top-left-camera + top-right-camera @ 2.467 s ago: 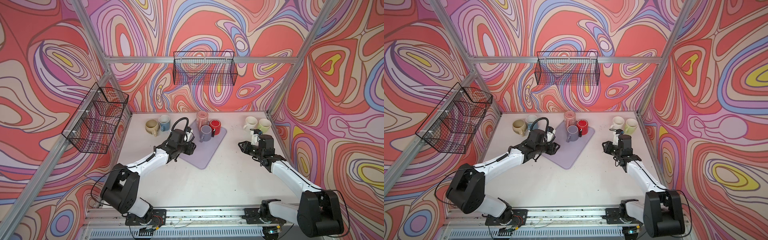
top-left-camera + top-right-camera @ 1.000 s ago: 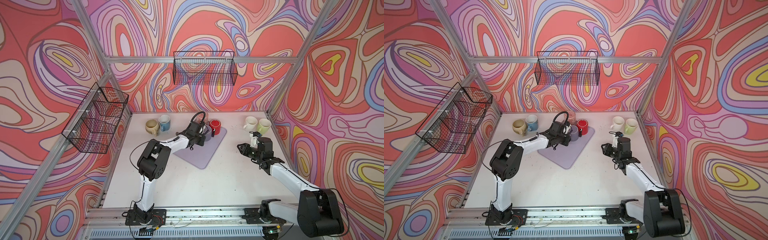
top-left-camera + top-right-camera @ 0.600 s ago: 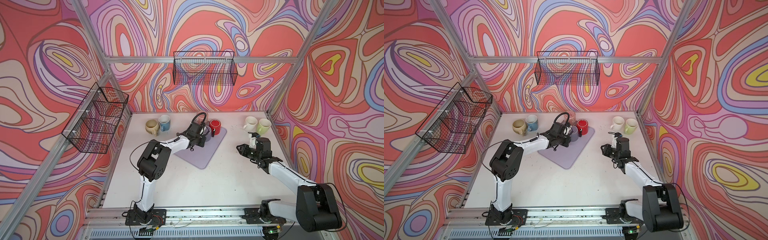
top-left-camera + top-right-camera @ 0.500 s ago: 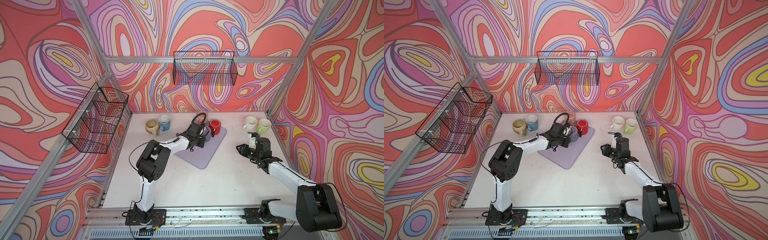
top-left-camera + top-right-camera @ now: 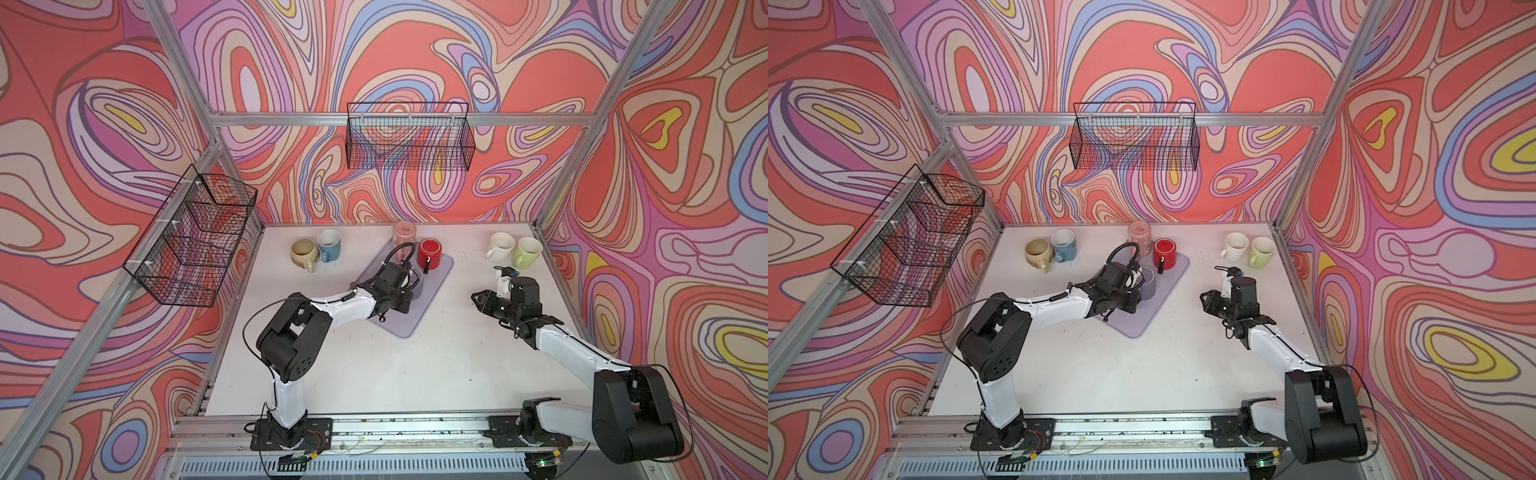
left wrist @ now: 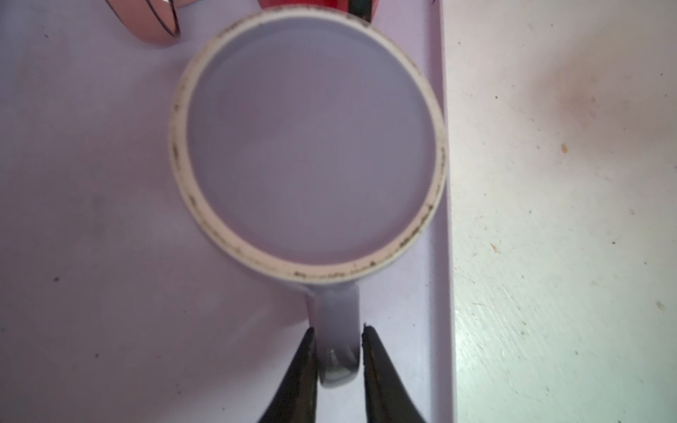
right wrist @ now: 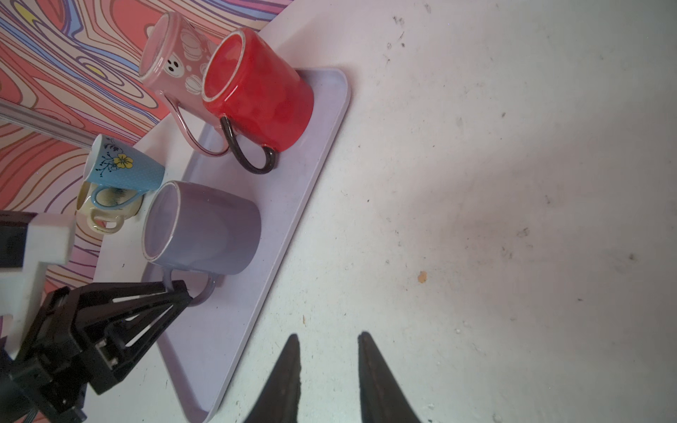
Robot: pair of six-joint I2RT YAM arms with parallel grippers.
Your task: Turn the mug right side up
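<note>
Since the left arm (image 5: 345,305) was already reaching out over the tray (image 7: 322,121) moments ago, it has moved a little across and down and brought my left jaws to the handle (image 6: 335,311) of the lilac mug (image 6: 311,146).

Finding: the mug stands on the tray close to its edge, on my side of the red mug (image 5: 430,252). Its unglazed foot ring faces up, so it is still inverted. It appears to sit slightly nearer the front than before.

Left jaws: one tip either side of the handle, close against it; I cannot tell whether they pinch it.

Judgement: approach done, grip unconfirmed, turn not begun.

Pose: left arm low and extended, wrist pitched down over the mug. Right arm (image 5: 561,345) waits well apart over bare counter (image 7: 476,183), right jaws parted, holding nothing.
</note>
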